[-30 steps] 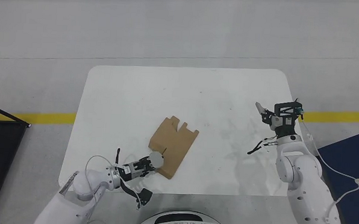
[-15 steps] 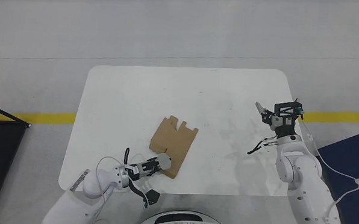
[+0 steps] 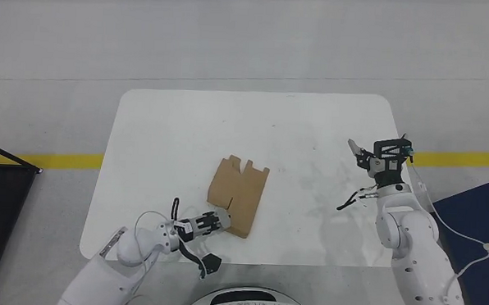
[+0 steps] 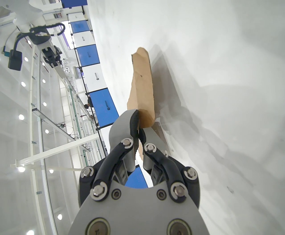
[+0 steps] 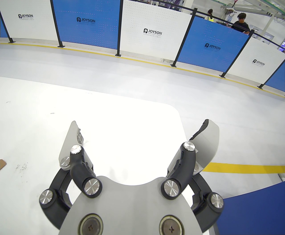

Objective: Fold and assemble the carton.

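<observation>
The flat brown carton (image 3: 239,192) lies near the middle of the white table (image 3: 188,134), toward its front edge. My left gripper (image 3: 218,222) is shut on the carton's near edge. In the left wrist view the carton (image 4: 142,89) runs edge-on away from the left gripper (image 4: 138,130), its near end raised off the table. My right gripper (image 3: 368,154) is at the table's right edge, far from the carton. In the right wrist view the right gripper (image 5: 142,129) stands open with nothing between its fingers.
A black frame (image 3: 1,183) stands on the floor to the left of the table. A yellow floor line (image 3: 466,158) passes behind the right arm. The table's back half is bare white surface.
My left gripper has moved right along the front edge and shut on the carton, and the carton has turned to a more upright angle. The right arm has kept still.
</observation>
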